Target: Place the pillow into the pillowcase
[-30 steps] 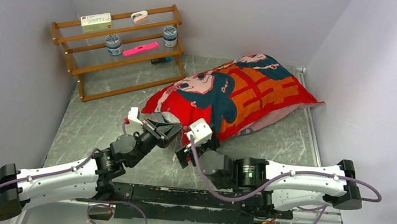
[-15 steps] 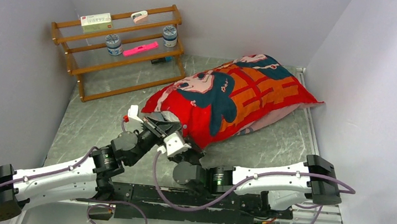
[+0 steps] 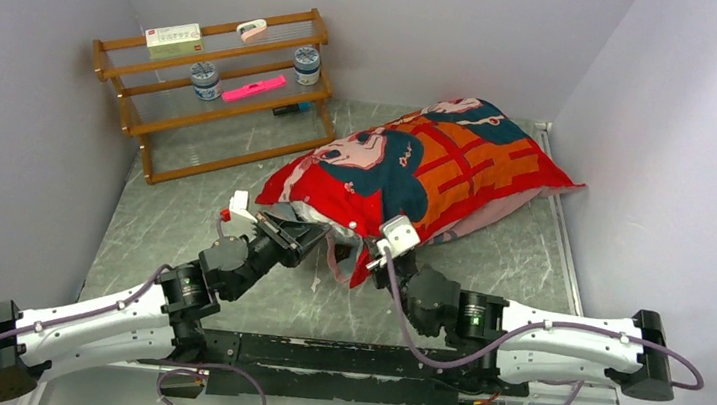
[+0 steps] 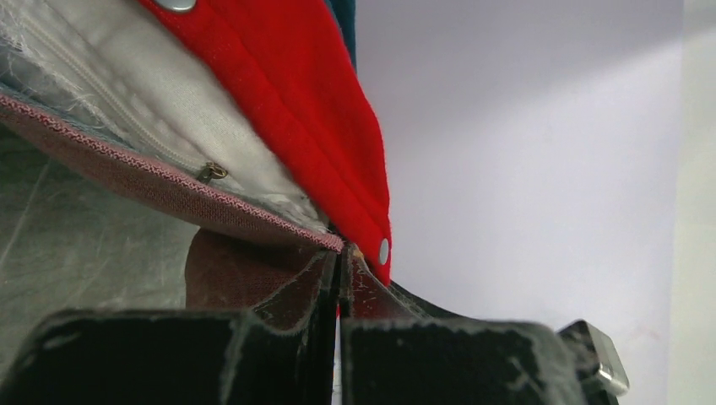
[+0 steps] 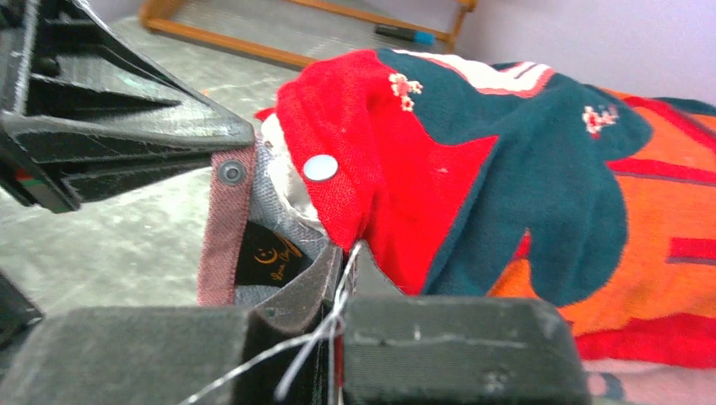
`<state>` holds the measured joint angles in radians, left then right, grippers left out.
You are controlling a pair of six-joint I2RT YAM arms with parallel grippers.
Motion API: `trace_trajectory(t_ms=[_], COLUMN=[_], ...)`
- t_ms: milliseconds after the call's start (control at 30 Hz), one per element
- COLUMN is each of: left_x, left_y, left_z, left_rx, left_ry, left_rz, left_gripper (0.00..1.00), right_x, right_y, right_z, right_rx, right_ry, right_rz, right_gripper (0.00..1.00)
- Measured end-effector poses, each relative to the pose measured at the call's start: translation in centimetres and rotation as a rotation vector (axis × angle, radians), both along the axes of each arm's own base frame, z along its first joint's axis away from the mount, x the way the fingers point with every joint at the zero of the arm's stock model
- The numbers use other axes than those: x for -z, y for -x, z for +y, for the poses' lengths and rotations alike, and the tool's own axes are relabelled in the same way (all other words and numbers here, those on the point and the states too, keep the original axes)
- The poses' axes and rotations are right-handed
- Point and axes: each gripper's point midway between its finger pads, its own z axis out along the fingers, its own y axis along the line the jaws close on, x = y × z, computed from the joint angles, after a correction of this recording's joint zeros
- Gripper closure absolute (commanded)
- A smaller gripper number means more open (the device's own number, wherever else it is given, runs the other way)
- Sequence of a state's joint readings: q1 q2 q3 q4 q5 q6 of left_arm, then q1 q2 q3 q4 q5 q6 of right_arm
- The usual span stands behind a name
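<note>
- The pillowcase [image 3: 428, 175] lies diagonally across the grey, marble-patterned counter [image 3: 192, 215], plump and full. Its open mouth points back toward the 2 arms and its closed end toward the far right corner.
- The pillow [image 4: 169, 118] looks almost wholly inside; only a strip of its white, slightly fuzzy fabric shows in the mouth, with a zipper [image 4: 213, 172] running along it.
- The left hand [image 4: 339, 261] is clamped tight on the lower lip of the mouth, the woven pink hem, and I'd guess it is there to pin that edge while the other lip gets worked.
- The right hand [image 5: 344, 253] is closed too, pinching the red upper lip just beside the left one. A flap of red cloth droops from it, and a loose thread [image 5: 312, 346] trails over its fingers.
- With 1 hand on each lip, the hold seems meant to spread the opening or draw it over the last exposed corner — the job looks near its end.
- The cloth is soft and limp: bright red outside with teal hair shapes and orange bars, paler pink inside. A round metal snap [image 5: 320, 167] sits on the red hem.
- A wooden rack [image 3: 216, 87] stands well apart at the far left, out of the way.
</note>
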<state>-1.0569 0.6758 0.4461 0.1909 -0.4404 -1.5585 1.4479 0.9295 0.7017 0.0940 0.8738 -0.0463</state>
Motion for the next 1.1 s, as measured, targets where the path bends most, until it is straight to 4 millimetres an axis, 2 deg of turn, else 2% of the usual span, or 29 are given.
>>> trace_trajectory(t_ms=[133, 300, 400, 500, 633, 800, 933, 1033, 1100], left_x=[-0.1, -0.4, -0.8, -1.1, -1.5, -1.9, -2.4, -2.7, -2.6], left_y=[0.1, 0.1, 0.3, 0.4, 0.6, 0.9, 1.1, 1.2, 1.2], left_z=[-0.4, -1.4, -1.6, -1.7, -1.7, -2.1, -2.3, -2.3, -2.4], left_rx=[0.015, 0.046, 0.061, 0.068, 0.078, 0.099, 0.113, 0.120, 0.125], left_ry=[0.024, 0.040, 0.030, 0.009, 0.038, 0.066, 0.070, 0.053, 0.035], left_rz=[-0.004, -0.021, -0.066, -0.107, -0.140, -0.160, -0.187, -0.222, -0.239], left_gripper=[0.95, 0.95, 0.95, 0.95, 0.95, 0.95, 0.95, 0.95, 0.95], right_x=[0.1, 2.2, 2.9, 2.2, 1.3, 1.8, 1.9, 1.1, -0.4], right_y=[0.2, 1.7, 2.6, 2.7, 2.4, 2.9, 3.4, 3.7, 3.9], right_z=[1.0, 3.6, 4.7, 4.5, 3.6, 3.9, 4.0, 3.6, 3.1], right_rx=[-0.086, -0.204, -0.255, -0.265, -0.263, -0.291, -0.306, -0.308, -0.311], right_ry=[-0.081, -0.100, -0.095, -0.120, -0.168, -0.174, -0.181, -0.195, -0.238], right_rz=[0.068, 0.181, 0.240, 0.271, 0.297, 0.343, 0.374, 0.393, 0.396], right_gripper=[0.98, 0.92, 0.95, 0.95, 0.86, 0.78, 0.51, 0.49, 0.52])
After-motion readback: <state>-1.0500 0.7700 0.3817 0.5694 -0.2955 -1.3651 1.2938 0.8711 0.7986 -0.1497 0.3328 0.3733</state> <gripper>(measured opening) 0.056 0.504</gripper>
